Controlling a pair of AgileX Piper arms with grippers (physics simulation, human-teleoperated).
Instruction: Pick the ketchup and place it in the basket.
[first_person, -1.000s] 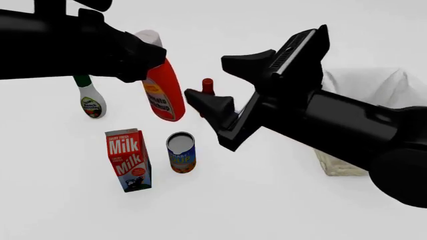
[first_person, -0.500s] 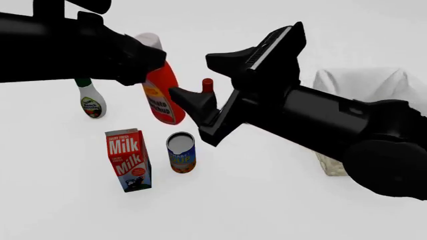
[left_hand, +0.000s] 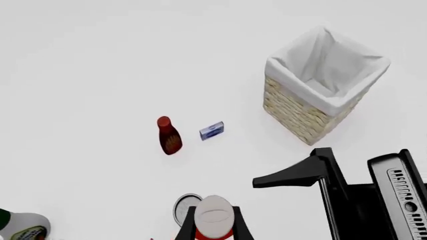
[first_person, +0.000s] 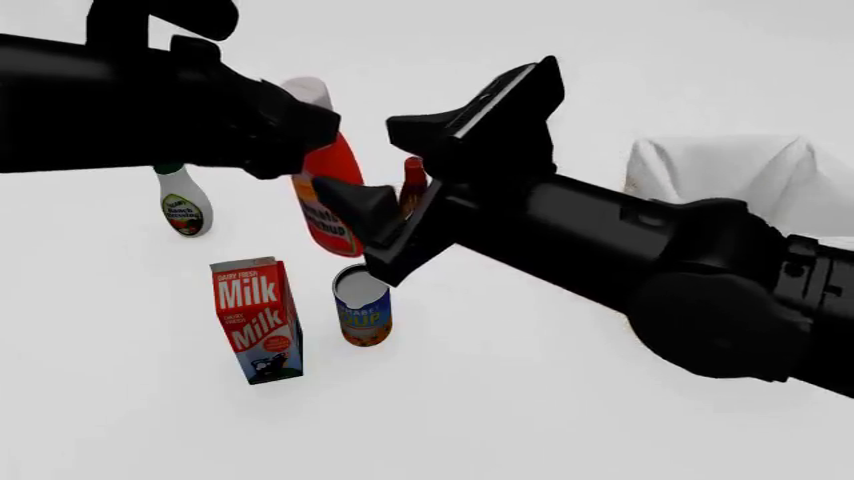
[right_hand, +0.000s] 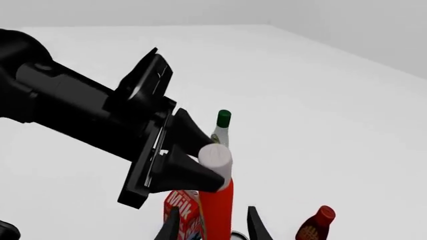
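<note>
Near the far left of the desk (first_person: 561, 420), the ketchup (first_person: 331, 200) is being pinched just under its white cap by the left hand (right_hand: 193, 165), whose fingers are pressing on both sides of the neck. Its base is hidden, so I cannot tell whether it is resting on the desk. The right hand (first_person: 387, 170) is hanging spread wide just beside the bottle, its two fingers flanking the red body without clearly touching. Close by are sitting a can (first_person: 362, 303), a milk carton (first_person: 256, 320), a white bottle with green cap (first_person: 182, 205) and a dark red bottle (left_hand: 169, 136). The basket (left_hand: 319, 85) is standing well apart at the right, with bare desk between.
</note>
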